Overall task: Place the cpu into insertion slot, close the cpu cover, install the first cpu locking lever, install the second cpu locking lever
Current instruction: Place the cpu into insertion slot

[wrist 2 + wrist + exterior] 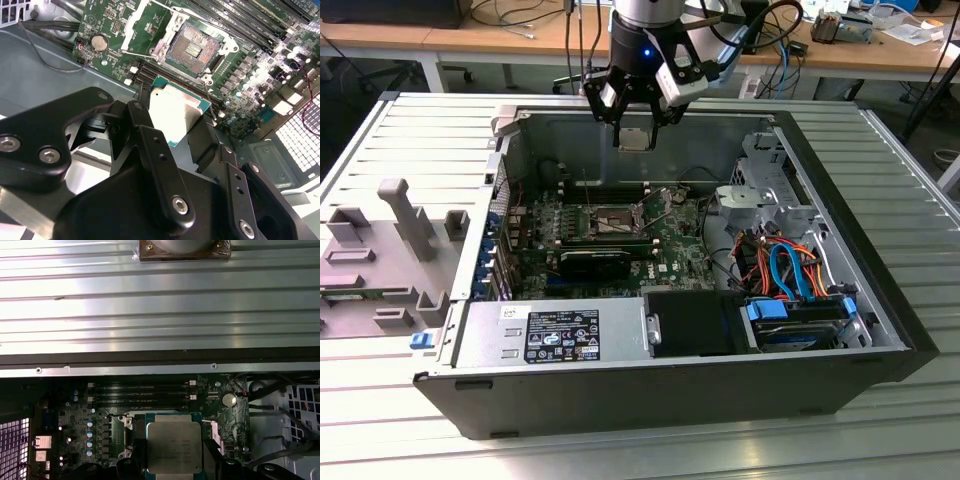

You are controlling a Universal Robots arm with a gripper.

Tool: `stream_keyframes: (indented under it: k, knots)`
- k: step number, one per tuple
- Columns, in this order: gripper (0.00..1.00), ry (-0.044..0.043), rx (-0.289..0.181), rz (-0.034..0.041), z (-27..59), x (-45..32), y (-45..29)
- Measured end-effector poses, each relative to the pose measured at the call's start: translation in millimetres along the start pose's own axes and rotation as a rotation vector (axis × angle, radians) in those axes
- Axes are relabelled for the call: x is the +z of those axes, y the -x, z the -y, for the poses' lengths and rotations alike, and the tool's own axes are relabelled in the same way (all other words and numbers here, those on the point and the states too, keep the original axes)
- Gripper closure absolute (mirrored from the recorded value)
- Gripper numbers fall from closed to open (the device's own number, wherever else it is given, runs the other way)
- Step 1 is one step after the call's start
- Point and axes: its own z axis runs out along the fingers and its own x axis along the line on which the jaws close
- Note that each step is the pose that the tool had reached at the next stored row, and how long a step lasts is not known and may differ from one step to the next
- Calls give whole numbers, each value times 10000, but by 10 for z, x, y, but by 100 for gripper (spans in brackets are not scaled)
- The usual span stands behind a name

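Case wall: dark near side of the open computer case (620, 400), at the lower middle of the exterior view, standing on the ribbed metal worktop (380, 420).
Insertion slot: square socket (617, 222) on the green board, near the middle of the frame. In the second wrist view its contact field (192, 47) lies bare, with nothing in it.
Cpu cover: the silvery frame (131, 25) just beside the slot seems to be swung open; I judge this only, the hinge is not clear.
Cpu: the chip (634, 139) hangs in the air at the upper middle of the exterior view, over the far part of the case and well apart from the board. It lies flat, with the metal top (172, 447) facing up.
Relation: the slot is lower in the frame and a little to the exterior view's left of the chip, so down and toward the camera.
Gripper: it (635, 122) is above the case.
Fingers: the black fingers (150, 135) are closed on two opposite edges of the cpu and touch nothing else.
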Motion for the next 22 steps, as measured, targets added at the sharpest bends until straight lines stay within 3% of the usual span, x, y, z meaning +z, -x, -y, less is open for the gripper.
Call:
stream_keyframes:
  k: [22]
  knots:
    - [46,0,0,0,39,40,-1]
